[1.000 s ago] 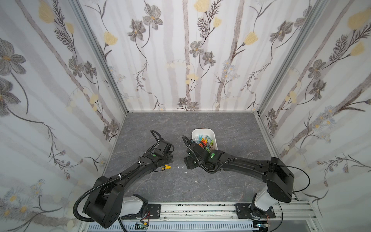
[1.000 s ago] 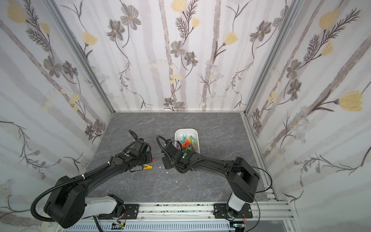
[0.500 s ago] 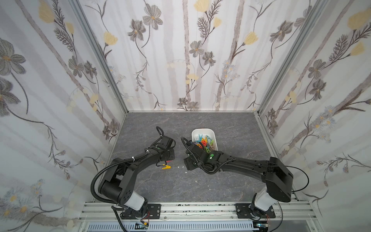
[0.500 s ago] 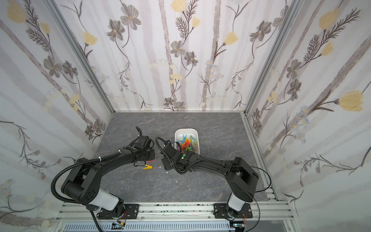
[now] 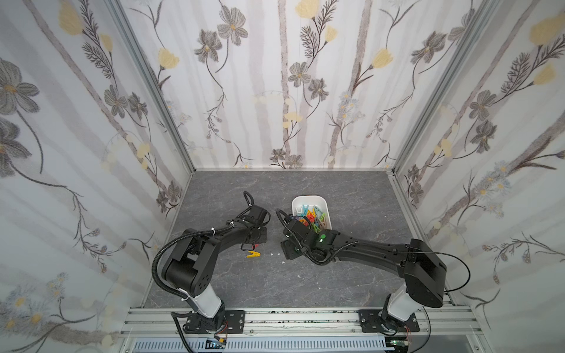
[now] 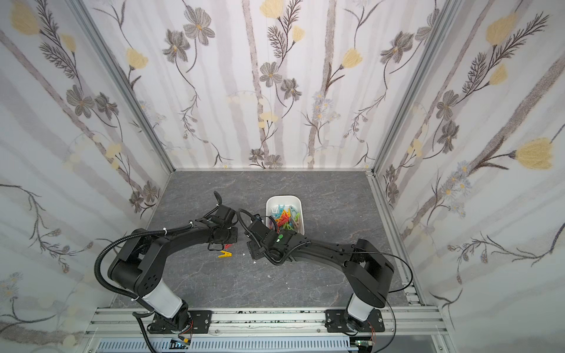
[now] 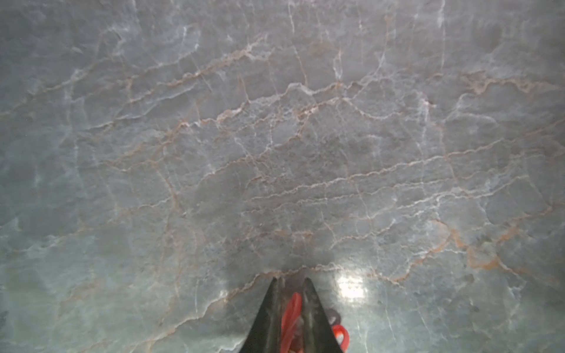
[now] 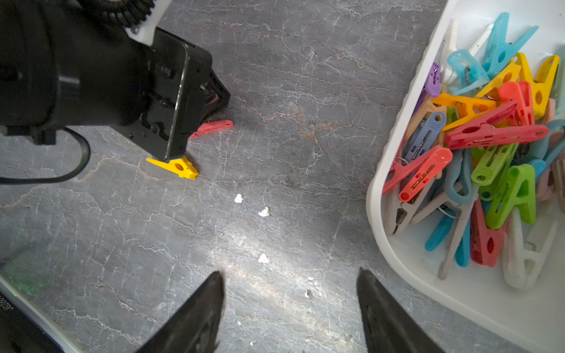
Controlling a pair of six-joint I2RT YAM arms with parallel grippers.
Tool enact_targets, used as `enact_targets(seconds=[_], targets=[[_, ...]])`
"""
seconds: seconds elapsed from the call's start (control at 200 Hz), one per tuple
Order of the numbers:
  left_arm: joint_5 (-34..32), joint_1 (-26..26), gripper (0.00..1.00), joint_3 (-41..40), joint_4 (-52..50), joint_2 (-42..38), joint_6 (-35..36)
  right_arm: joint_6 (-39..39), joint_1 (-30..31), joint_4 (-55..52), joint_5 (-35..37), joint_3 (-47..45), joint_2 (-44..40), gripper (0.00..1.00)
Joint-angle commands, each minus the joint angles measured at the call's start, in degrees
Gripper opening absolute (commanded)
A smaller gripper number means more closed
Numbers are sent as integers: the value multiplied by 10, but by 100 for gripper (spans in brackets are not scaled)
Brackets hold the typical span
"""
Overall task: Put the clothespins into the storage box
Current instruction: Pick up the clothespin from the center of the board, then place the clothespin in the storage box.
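My left gripper [image 7: 292,279] is shut on a red clothespin [image 7: 290,308], low over the grey table. In the right wrist view one red clothespin leg [image 8: 214,126] sticks out below the left gripper [image 8: 221,99]. Right beside it a yellow clothespin [image 8: 177,166] lies loose on the table, seen in both top views [image 5: 253,254] [image 6: 224,254]. The white storage box [image 5: 308,198] [image 8: 379,189] holds several coloured clothespins [image 8: 489,131]. My right gripper [image 8: 290,275] stands open and empty over bare table, next to the box's near corner.
A few tiny white specks [image 8: 263,211] lie on the table between the two grippers. Floral walls [image 5: 284,91] close the table in on three sides. The two wrists stand close together at the table's middle.
The left gripper has closed on the red clothespin, and the left arm's elbow has swung in towards the middle. The right arm and the yellow clothespin have stayed put.
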Motion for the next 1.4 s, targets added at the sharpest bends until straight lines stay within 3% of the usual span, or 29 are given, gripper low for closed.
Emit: enact_targets(seconds=[0.0,0.15,0.34,0.48,0.749,1.009,1.189,1.394], targets=[[-7,1,8,1,-33,9,7,1,-1,8,12,5,1,70],[-9,1,0,33,-48,-12,0,5,-1,5,18,3,-3,70],[40,-7,0,94,-50,-58,-49,26,-11,4,58,-11,-33,69],[83,-44,0,147,-13,-59,-90,47,-57,13,55,-41,-73,69],[120,-121,1,304,24,84,-104,37,-177,14,55,-105,-121,69],[128,-147,1,363,53,191,-96,33,-226,35,36,-140,-138,70],[108,-148,12,374,48,209,-85,44,-224,52,15,-145,-132,69],[100,-133,30,322,68,147,-74,39,-212,42,38,-136,-129,68]])
